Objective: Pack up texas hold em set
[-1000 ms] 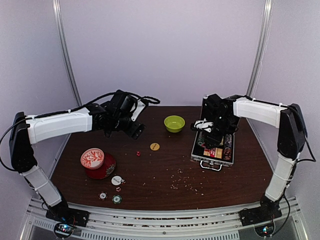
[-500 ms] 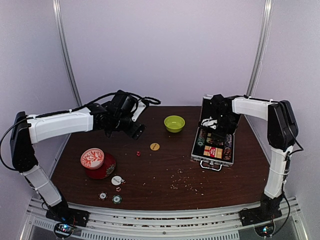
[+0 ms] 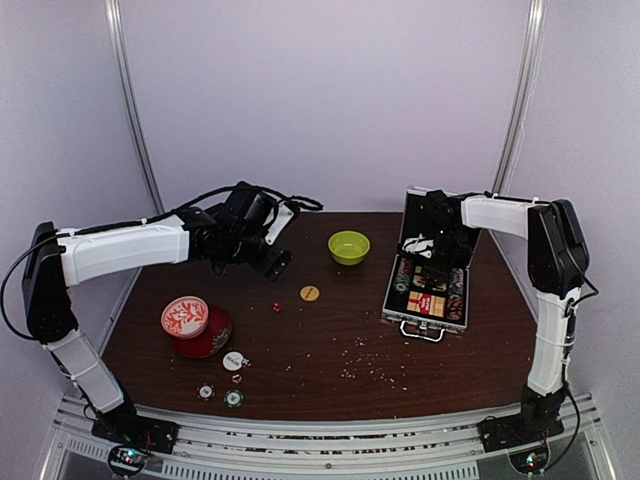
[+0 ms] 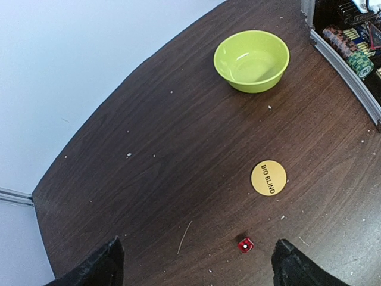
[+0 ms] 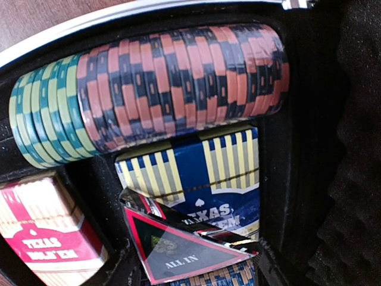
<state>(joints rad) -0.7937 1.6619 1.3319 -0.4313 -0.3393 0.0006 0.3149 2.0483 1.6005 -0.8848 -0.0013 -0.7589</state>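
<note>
The silver case point(image 3: 404, 318) lies open at the right, holding chip rows point(image 5: 155, 95), a blue deck point(image 5: 202, 173) and a red deck point(image 5: 38, 235). My right gripper point(image 3: 432, 258) is down inside it, and in the right wrist view the gripper point(image 5: 193, 273) is opening around a triangular "ALL IN" plaque point(image 5: 178, 247), tilted over the blue deck. My left gripper point(image 3: 266, 258) hovers open and empty over the table; its wrist view point(image 4: 199, 275) shows a tiny red die point(image 4: 245, 245) between the fingertips and a yellow "BIG BLIND" button point(image 4: 268, 177) beyond. A white button point(image 3: 233, 361) and two chips point(image 3: 206, 392) lie near the front left.
A lime-green bowl point(image 3: 348, 246) stands at the back centre, left of the case. A red-and-white patterned tin point(image 3: 195, 325) sits at the left. Small crumbs point(image 3: 370, 360) are scattered over the middle of the dark wooden table point(image 3: 320, 340).
My right gripper has moved back and down into the case with the plaque. The left arm has barely moved.
</note>
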